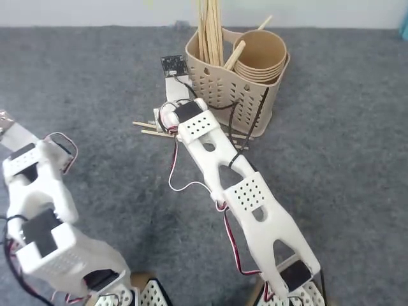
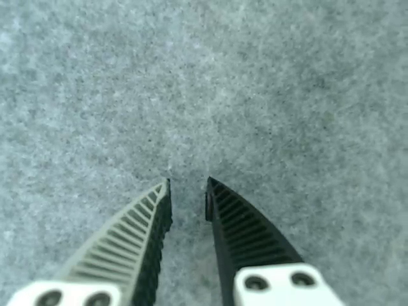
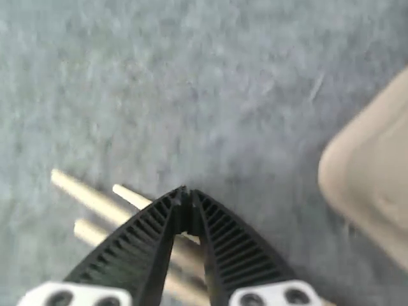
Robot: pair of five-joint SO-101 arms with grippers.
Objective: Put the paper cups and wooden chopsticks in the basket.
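Carpet (image 1: 344,191) grey, basket (image 1: 217,83) standing on it, pale wall (image 1: 95,11) beyond

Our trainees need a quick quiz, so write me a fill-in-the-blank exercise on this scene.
The paper cups sit stacked inside the ___.
The ___ arm's gripper hangs over the loose chopsticks.
The left gripper has its jaws slightly ___.
Beside the cups, other chopsticks stand ___.
Missing: basket, right, open, upright.
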